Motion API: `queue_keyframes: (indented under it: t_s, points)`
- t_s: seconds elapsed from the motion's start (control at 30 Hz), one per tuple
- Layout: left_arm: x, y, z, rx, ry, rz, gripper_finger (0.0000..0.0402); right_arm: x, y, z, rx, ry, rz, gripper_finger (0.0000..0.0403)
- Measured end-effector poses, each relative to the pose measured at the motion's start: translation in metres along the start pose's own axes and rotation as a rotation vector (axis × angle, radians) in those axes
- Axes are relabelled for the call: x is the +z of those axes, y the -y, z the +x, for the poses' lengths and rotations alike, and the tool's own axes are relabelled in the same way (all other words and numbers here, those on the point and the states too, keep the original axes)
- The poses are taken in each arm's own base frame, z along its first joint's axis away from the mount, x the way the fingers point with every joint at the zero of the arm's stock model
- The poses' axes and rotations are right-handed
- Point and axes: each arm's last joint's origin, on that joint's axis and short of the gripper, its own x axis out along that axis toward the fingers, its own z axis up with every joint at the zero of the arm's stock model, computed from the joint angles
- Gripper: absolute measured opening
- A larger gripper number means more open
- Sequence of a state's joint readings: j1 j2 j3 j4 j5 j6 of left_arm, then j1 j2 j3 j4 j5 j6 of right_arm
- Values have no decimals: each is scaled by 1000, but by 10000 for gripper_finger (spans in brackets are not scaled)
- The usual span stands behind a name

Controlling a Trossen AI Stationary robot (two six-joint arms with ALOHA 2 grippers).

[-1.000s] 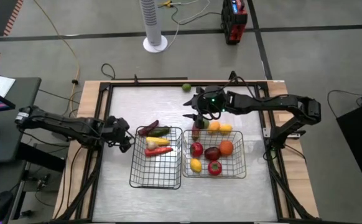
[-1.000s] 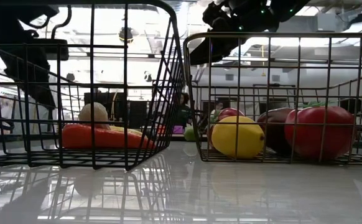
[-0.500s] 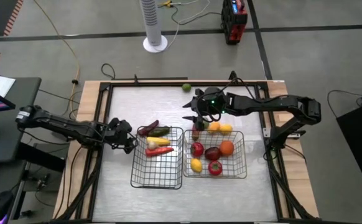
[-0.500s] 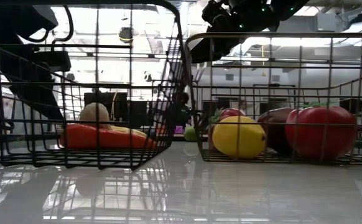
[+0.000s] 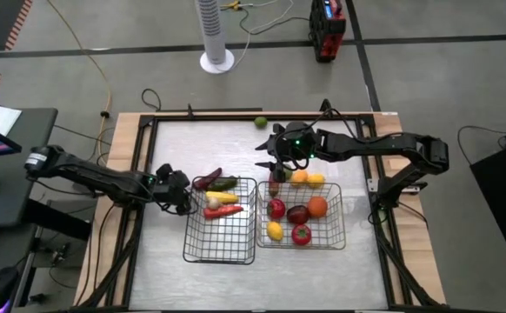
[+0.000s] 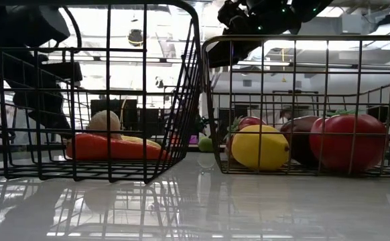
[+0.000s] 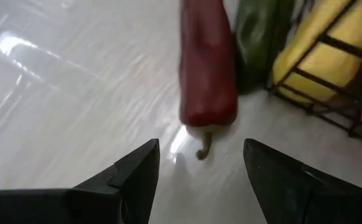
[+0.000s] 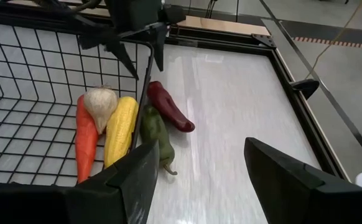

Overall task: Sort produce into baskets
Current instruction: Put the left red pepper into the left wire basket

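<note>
Just ahead of the open left gripper (image 7: 196, 163) lies a maroon pepper (image 7: 207, 68).

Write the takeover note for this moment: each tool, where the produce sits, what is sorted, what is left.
Left tool: open, low at the left basket's outer far corner, facing the maroon pepper.
Right tool: open, empty, above the right basket's far left corner.
Sorted: carrot, garlic and corn in the left basket; round red, orange, yellow and dark pieces in the right.
Left: the maroon pepper and green pepper on the table outside the left basket, and a lime by the far table edge.
</note>
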State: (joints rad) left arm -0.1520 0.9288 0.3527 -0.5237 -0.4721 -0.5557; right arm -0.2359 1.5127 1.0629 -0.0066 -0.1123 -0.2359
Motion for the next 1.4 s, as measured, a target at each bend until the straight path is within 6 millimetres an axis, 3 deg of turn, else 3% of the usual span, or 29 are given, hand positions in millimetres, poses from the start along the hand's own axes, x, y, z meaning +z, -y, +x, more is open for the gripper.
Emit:
queue_keyframes:
  t_s: [0.47,1.07,1.4]
  points:
    - [-5,11,23,49,-93,153,213,0,0,0,1,1,1,265]
    - [-5,10,24,86,-82,108,13,0,0,0,2,-1,1,265]
    - [-5,4,17,124,-57,57,2,-1,0,0,3,-8,2,265]
